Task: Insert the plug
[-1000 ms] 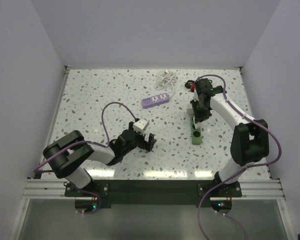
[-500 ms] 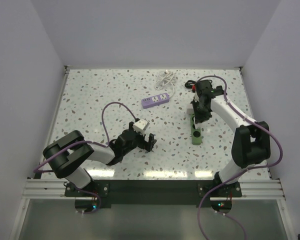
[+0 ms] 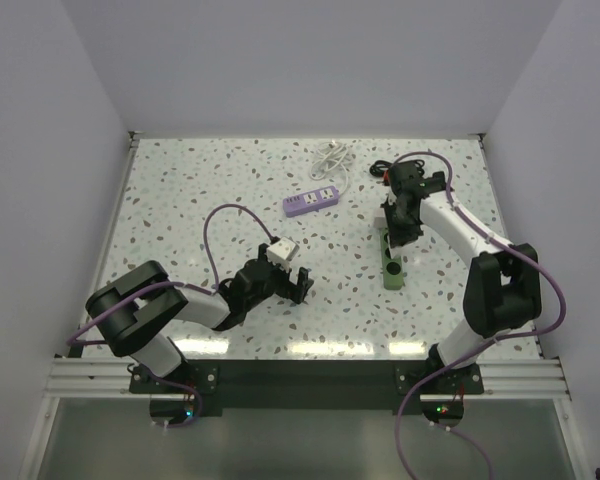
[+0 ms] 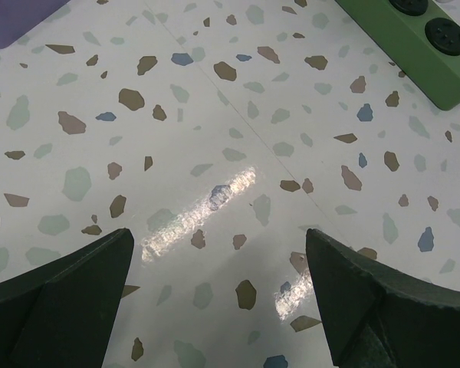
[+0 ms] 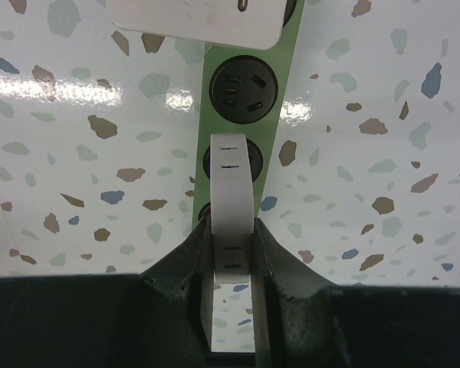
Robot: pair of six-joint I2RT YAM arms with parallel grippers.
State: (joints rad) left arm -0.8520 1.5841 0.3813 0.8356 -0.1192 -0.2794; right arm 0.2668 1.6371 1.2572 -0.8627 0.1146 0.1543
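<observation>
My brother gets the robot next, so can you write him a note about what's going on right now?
Left gripper: open, empty, low over the table.
Right gripper: shut on the white plug, which is lined up along the green power strip, over its sockets.
Done: plug picked up and brought to the strip.
Left: push it into a socket and let go. I cannot tell whether it touches one yet.
</observation>
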